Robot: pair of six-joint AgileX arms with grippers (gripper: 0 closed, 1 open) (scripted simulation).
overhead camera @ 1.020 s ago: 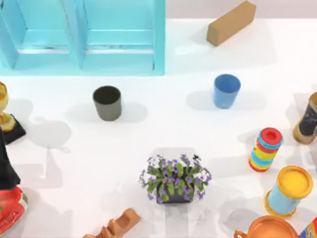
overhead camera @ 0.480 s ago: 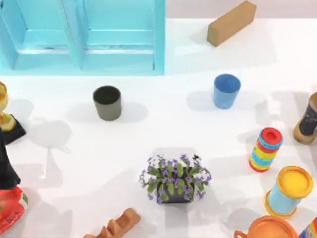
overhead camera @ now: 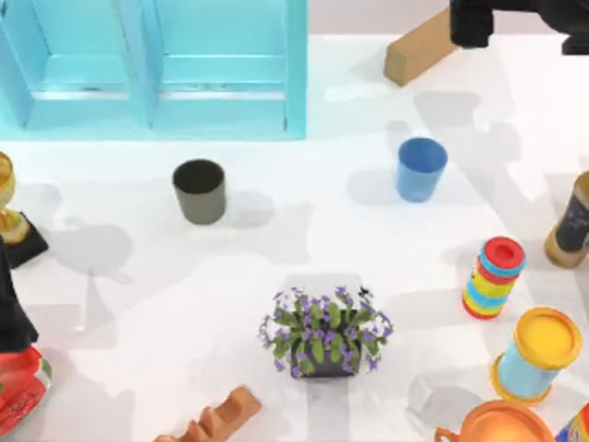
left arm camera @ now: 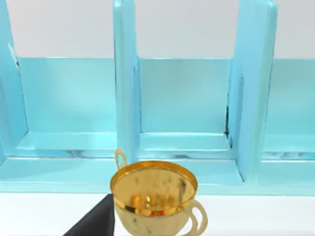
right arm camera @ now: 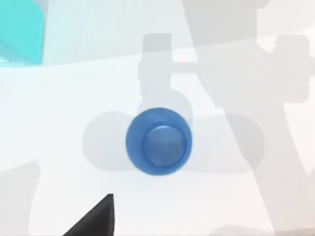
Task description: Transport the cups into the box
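The bright blue cup (overhead camera: 421, 168) stands upright on the white table, right of centre. The right wrist view looks straight down into the blue cup (right arm camera: 158, 141). The olive-grey cup (overhead camera: 200, 190) stands upright left of centre, in front of the box. The large cyan box (overhead camera: 294, 74) with its middle divider sits at the far left, and its compartments (left arm camera: 182, 98) face the left wrist camera. My right arm (overhead camera: 472, 22) hangs over the far right edge, beyond the blue cup. My left arm (overhead camera: 9, 304) is parked at the left edge.
A tan block (overhead camera: 428, 41) lies at the far right. A flower pot (overhead camera: 324, 336) stands front centre. A striped stack (overhead camera: 494, 276), a yellow-lidded can (overhead camera: 538, 354) and a dark can (overhead camera: 572, 221) line the right side. A gold trophy (overhead camera: 7, 207) stands at the left.
My right arm has come into the top view at the far right, and its shadows now fall across the table around the blue cup. Neither cup has moved.
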